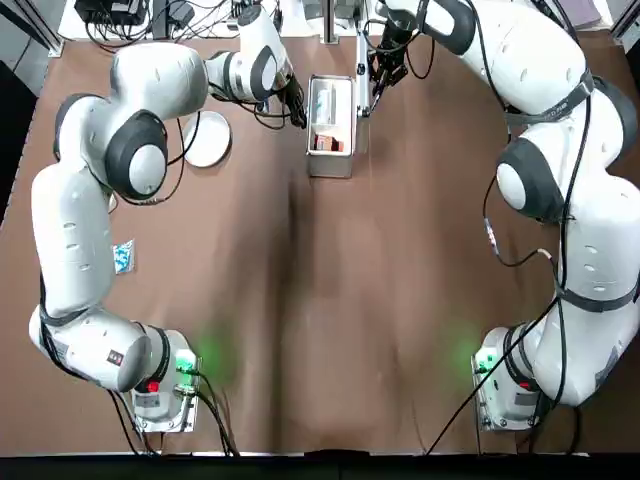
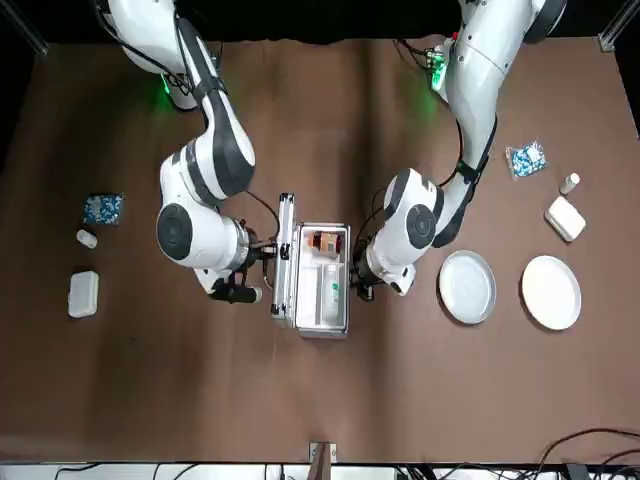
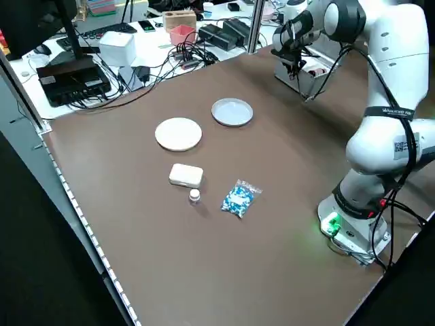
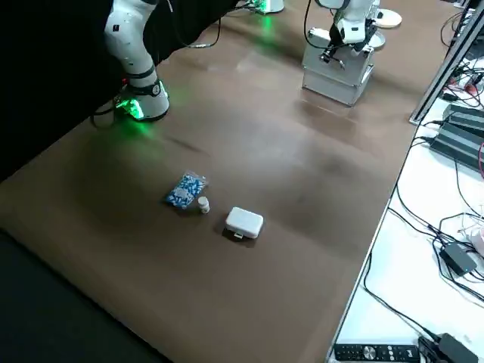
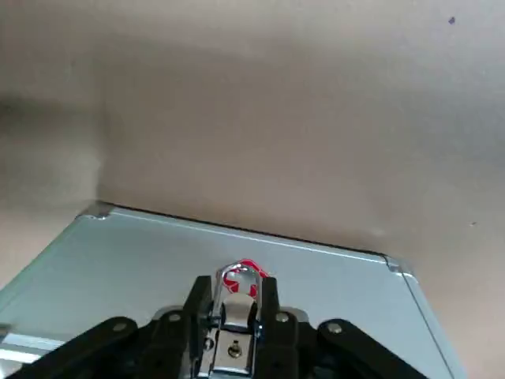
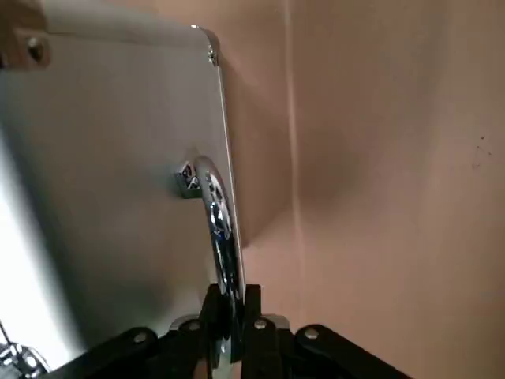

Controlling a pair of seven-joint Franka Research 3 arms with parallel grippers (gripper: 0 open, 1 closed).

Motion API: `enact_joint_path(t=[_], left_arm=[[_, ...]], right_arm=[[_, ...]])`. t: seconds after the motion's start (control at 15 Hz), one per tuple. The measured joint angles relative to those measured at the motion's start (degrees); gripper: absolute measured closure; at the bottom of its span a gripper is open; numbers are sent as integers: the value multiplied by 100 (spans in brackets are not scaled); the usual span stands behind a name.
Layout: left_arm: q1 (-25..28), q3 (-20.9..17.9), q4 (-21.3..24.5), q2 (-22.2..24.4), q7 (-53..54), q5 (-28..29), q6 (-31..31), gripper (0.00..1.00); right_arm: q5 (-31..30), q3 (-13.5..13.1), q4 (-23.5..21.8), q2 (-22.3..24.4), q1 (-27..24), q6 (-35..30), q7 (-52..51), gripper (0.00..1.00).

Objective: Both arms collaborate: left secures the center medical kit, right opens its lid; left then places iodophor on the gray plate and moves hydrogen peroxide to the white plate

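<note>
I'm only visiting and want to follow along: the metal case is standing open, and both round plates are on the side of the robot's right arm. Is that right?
Not quite: the metal case is open, but both plates are on the left arm's side, as the front view shows.

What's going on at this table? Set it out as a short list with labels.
case: medical kit, lid open
inside: brown bottle with orange-red top; pale bottle
left gripper: at the kit's side, fingers closed on a metal latch
right gripper: at the opened lid, fingers around its handle
plates: gray plate beside white plate, both bare
next, probably: moving the bottles
</note>
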State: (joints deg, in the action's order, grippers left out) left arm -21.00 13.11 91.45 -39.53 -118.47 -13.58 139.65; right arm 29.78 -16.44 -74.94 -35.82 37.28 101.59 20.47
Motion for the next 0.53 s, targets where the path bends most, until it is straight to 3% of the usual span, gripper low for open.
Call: enact_joint_path(t=[0.4, 0.53], left_arm=[[0, 2, -8, 0, 0, 0, 0, 70], [0, 1, -33, 1, 0, 64, 2, 61]], right_arm=[[140, 33, -71, 1, -127, -36, -425, 87], [230, 48, -94, -9, -201, -89, -697, 86]])
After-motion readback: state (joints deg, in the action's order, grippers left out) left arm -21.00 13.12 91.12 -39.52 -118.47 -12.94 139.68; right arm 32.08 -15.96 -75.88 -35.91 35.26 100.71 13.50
